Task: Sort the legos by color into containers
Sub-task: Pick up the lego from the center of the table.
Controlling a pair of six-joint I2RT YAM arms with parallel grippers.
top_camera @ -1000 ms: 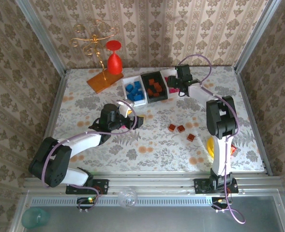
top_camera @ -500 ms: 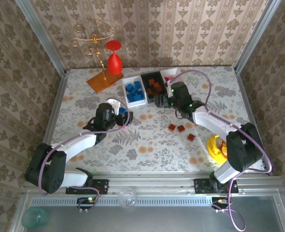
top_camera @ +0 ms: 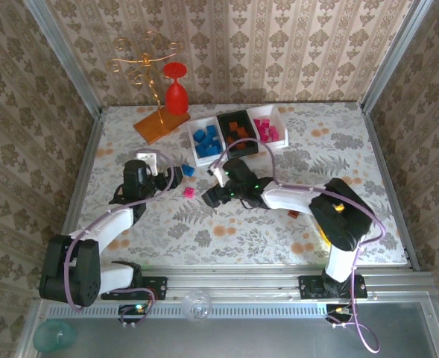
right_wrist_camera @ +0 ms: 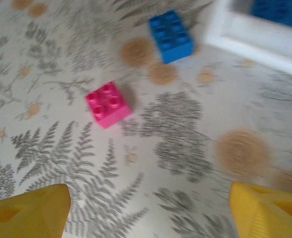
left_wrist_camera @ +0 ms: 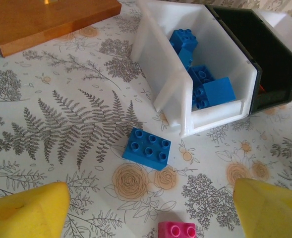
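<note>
Most of the legos already lie in the containers, three bins side by side toward 12 o'clock on the table (top_camera: 353, 149) in the top view. A white bin (top_camera: 194, 140) holds blue bricks (top_camera: 208, 140). The black bin (top_camera: 231, 119) touching it at 3 o'clock holds orange-brown bricks (top_camera: 238, 136). A second white bin (top_camera: 262, 113) holds pink bricks (top_camera: 268, 131).

A few pieces lie loose on the flowered cloth. A blue brick (top_camera: 187, 171) sits at 7 o'clock from the first white bin, near it but apart. A pink brick (top_camera: 188, 192) lies just beside it at 6 o'clock. The left wrist view shows the blue brick (left_wrist_camera: 146, 148) flat, studs up, off the bin's near corner (left_wrist_camera: 160, 64), with the pink brick (left_wrist_camera: 177, 230) at 5 o'clock from it. An orange-brown brick (top_camera: 294, 214) lies at 4 o'clock from the table's middle, partly hidden by the right arm.

The left gripper (top_camera: 168, 173) is at 9 o'clock from the blue brick. Its yellow fingers (left_wrist_camera: 27, 210) are spread wide with nothing between them. The right gripper (top_camera: 213, 195) is at 3 o'clock from the pink brick, jaws likewise wide apart and empty. In its own view (right_wrist_camera: 146, 213) the pink brick (right_wrist_camera: 108, 104) lies ahead at 11 o'clock and the blue one (right_wrist_camera: 170, 35) beyond it at 12 o'clock.

At 11 o'clock on the table, an orange board (top_camera: 156, 127) carries a gold wire stand (top_camera: 141, 63) and a red goblet (top_camera: 175, 89).
</note>
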